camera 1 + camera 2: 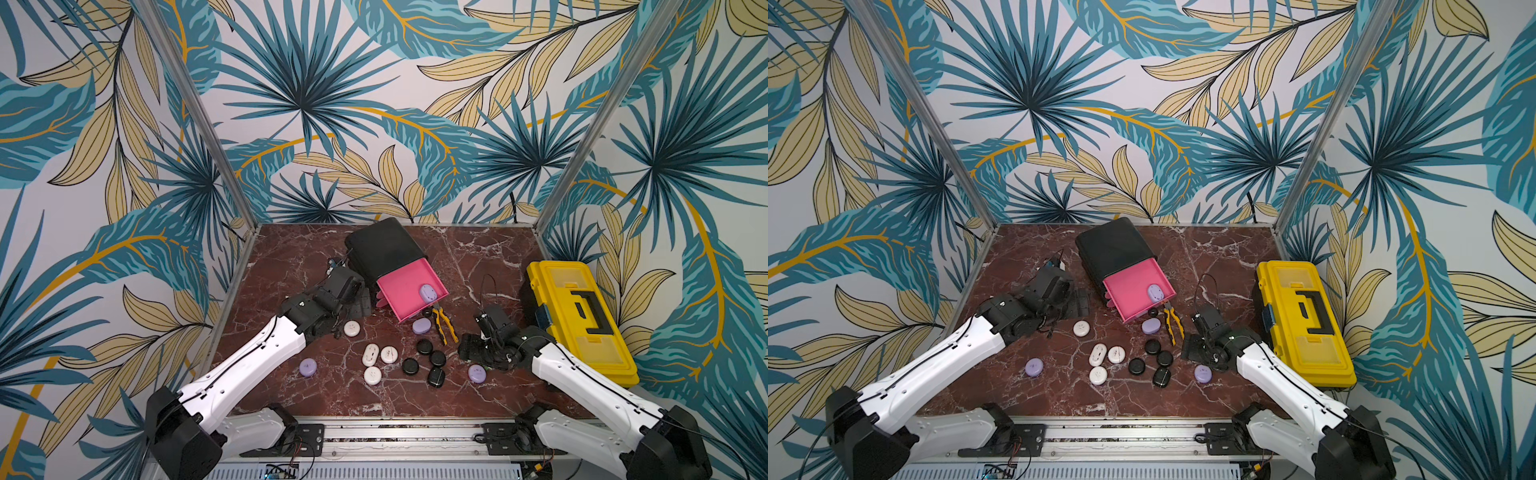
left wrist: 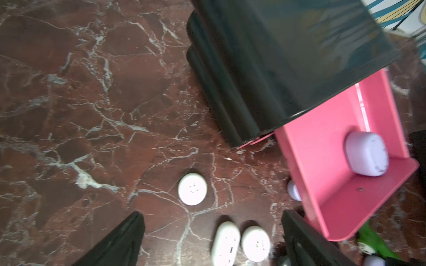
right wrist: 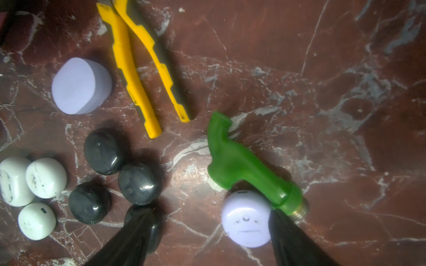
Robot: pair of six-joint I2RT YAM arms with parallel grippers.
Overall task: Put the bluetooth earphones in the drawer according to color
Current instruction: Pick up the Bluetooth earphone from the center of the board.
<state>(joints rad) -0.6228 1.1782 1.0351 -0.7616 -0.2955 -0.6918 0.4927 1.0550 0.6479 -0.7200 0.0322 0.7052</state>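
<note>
- 1 lilac case (image 1: 427,293) lay in the open pink drawer (image 1: 397,291) of the black cabinet (image 1: 380,245), just beside the left pincer (image 2: 212,215), whose fingers stood wide apart and empty.
- The right pincer (image 3: 208,209) was spread and gripped nothing. It straddled a 2nd lilac case (image 3: 246,222), with 1 finger close against it.
- A green tool (image 3: 242,161) touched that case, just ahead of the right pincer.
- A 3rd lilac case (image 1: 421,326) sat on the desk (image 1: 291,257) between the 2 pincers, near the drawer's front. The 4th (image 1: 308,368) lay back beside the left arm, behind its pincer.
- 4 white cases (image 1: 370,354) and 4 black cases (image 1: 424,346) lay clustered between the pincers, none stowed.
- By my count 1 of 12 was placed and 11 remained. Only 1 drawer stood open, so white and black likely needed the others opened.
</note>
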